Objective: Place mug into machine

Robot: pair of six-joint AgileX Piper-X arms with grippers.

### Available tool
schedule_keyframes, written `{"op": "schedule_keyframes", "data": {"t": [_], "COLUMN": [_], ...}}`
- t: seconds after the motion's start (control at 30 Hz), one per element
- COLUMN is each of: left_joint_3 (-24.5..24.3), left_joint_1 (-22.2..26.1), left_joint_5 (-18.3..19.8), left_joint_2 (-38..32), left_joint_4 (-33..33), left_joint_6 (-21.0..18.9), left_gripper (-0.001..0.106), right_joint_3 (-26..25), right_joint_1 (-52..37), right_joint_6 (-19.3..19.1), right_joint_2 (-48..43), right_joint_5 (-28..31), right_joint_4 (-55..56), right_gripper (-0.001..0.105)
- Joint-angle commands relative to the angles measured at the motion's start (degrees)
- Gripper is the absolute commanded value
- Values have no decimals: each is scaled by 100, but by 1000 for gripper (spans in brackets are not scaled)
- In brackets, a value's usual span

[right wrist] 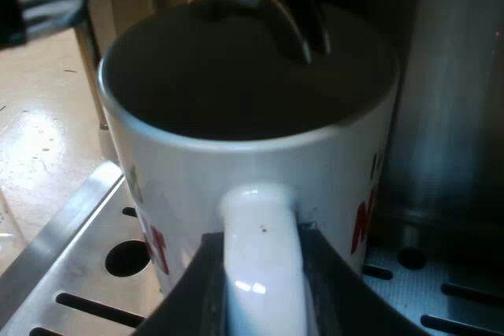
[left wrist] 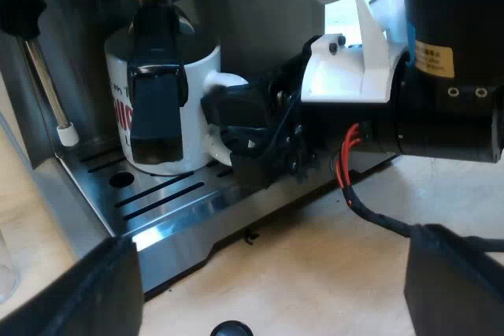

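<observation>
While my right gripper (right wrist: pixel 264 300) pinches the mug (right wrist: pixel 252 163) by its glossy white loop handle, one matte black finger (right wrist: pixel 185 293) pressed against each side, the mug stands upright on the espresso machine's drip tray (right wrist: pixel 79 273).

The mug is a round, straight-walled ceramic piece. It is smooth and white outside with red lettering, and dark inside.

The tray under it is brushed stainless steel, cut with long narrow slots and a few round holes. Its raised front lip catches the light.

Over the mug's open mouth hangs the curved, polished metal spout (right wrist: pixel 272 1) of the holder locked into the machine.

From my left wrist view I see the mug (left wrist: pixel 198 68) in side view, its base on the tray (left wrist: pixel 169 198). The right gripper (left wrist: pixel 228 127) reaches in at the handle side.

The holder's dark, blocky handle (left wrist: pixel 157 104) juts out across the front of the mug's wall. A thin metal steam wand (left wrist: pixel 46 84) with a white tip slants down near the mug, not touching it.

My left gripper (left wrist: pixel 276 289) hovers with its broad black fingers (left wrist: pixel 98 293) spread wide and nothing between them. It is over the pale, wood-grained table (left wrist: pixel 315 253) just in front of the tray's lip. A small round black knob (left wrist: pixel 231 328) lies on the table between those fingers, though I cannot tell what it belongs to.
</observation>
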Motion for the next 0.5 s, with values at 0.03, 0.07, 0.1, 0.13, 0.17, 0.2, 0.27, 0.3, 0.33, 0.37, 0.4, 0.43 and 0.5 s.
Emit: {"op": "schedule_keyframes", "data": {"t": [0.03, 0.07, 0.1, 0.13, 0.17, 0.2, 0.27, 0.3, 0.33, 0.37, 0.4, 0.43, 0.5], "left_joint_3": [2, 2, 2, 2, 2, 2, 2, 2, 2, 2, 2, 2, 2], "left_joint_1": [-23, -23, -23, -23, -23, -23, -23, -23, -23, -23, -23, -23, -23], "left_joint_5": [45, 45, 45, 45, 45, 45, 45, 45, 45, 45, 45, 45, 45], "left_joint_2": [-17, -17, -17, -17, -17, -17, -17, -17, -17, -17, -17, -17, -17], "left_joint_4": [-67, -67, -67, -67, -67, -67, -67, -67, -67, -67, -67, -67, -67], "left_joint_6": [19, 19, 19, 19, 19, 19, 19, 19, 19, 19, 19, 19, 19], "left_gripper": [70, 70, 70, 70, 70, 70, 70, 70, 70, 70, 70, 70, 70], "right_joint_3": [-93, -93, -93, -93, -93, -93, -93, -93, -93, -93, -93, -93, -93], "right_joint_1": [-38, -38, -38, -38, -38, -38, -38, -38, -38, -38, -38, -38, -10], "right_joint_6": [22, 22, 22, 22, 22, 22, 22, 22, 22, 22, 22, 22, 22], "right_joint_2": [-51, -51, -51, -51, -51, -51, -51, -51, -51, -51, -51, -51, -63], "right_joint_5": [30, 30, 30, 30, 30, 30, 60, 88, 107, 143, 143, 142, 142], "right_joint_4": [-173, -173, -173, -173, -173, -173, -173, -173, -162, -168, -168, -168, -168], "right_gripper": [0, 0, 0, 0, 0, 0, 6, 13, 20, 30, 41, 46, 57]}}
